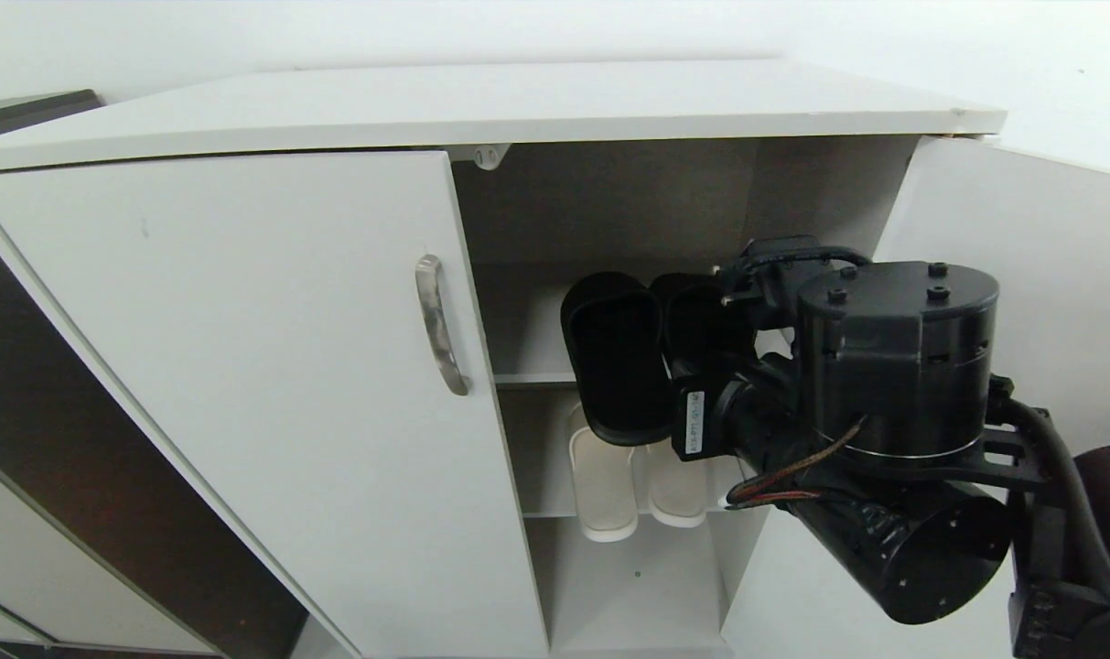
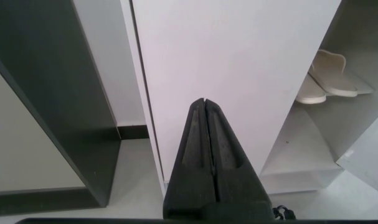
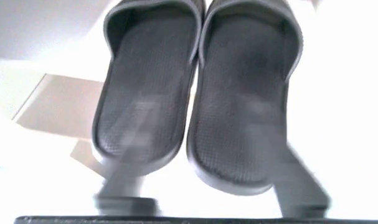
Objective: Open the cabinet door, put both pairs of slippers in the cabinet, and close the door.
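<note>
The white cabinet [image 1: 481, 105] has its right door [image 1: 1021, 247] swung open and its left door [image 1: 243, 366] closed. A pair of black slippers [image 1: 614, 366] [image 3: 195, 106] hangs side by side in the opening, level with the upper shelf [image 1: 532, 377], with my right gripper [image 1: 687, 361] [image 3: 201, 171] closing on them. A white pair [image 1: 605, 485] [image 2: 329, 78] lies on the shelf below, heels poking over its front edge. My left gripper [image 2: 204, 109] is shut and holds nothing, low in front of the closed left door.
The left door carries a metal handle [image 1: 440, 325] near its inner edge. A dark cabinet [image 1: 24, 412] stands to the left. The bottom compartment [image 1: 637, 586] holds nothing. My right arm fills the space before the open side.
</note>
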